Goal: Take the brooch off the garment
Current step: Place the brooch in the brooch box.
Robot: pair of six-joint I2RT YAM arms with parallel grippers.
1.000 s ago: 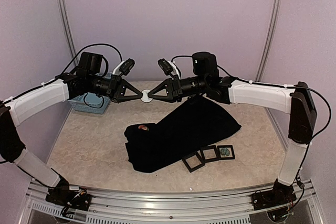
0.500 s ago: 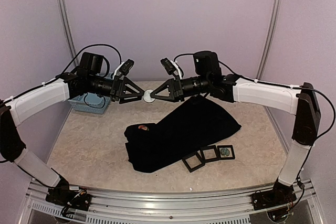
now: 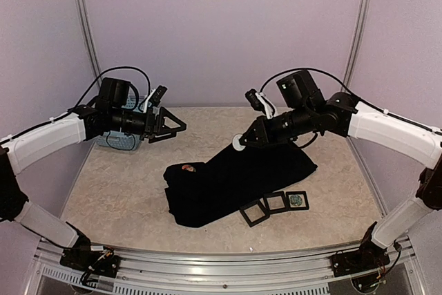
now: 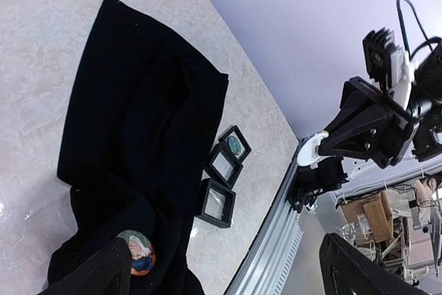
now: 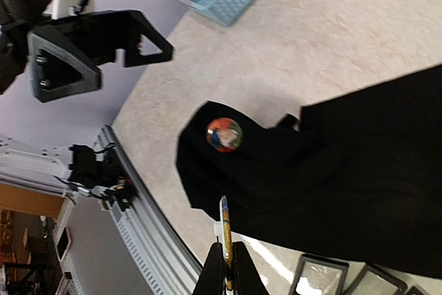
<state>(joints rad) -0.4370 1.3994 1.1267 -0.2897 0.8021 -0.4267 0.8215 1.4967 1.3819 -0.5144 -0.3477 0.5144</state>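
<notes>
The black garment lies crumpled mid-table, with a round red, green and blue brooch pinned near its left end; that brooch also shows in the wrist views. My right gripper hovers above the garment's far edge, shut on a second thin round brooch with a white back, seen edge-on between the jaws. My left gripper hangs open and empty over the table's left side, well apart from the right one; its jaws stand wide.
A light-blue basket sits at the far left behind the left arm. Three small black square frames lie in a row at the garment's near edge, one holding a teal piece. The metal rail runs along the near edge.
The two grippers met in mid-air on the white-backed brooch. The left one opened and drew back left; the right one carried the brooch right and down toward the garment.
</notes>
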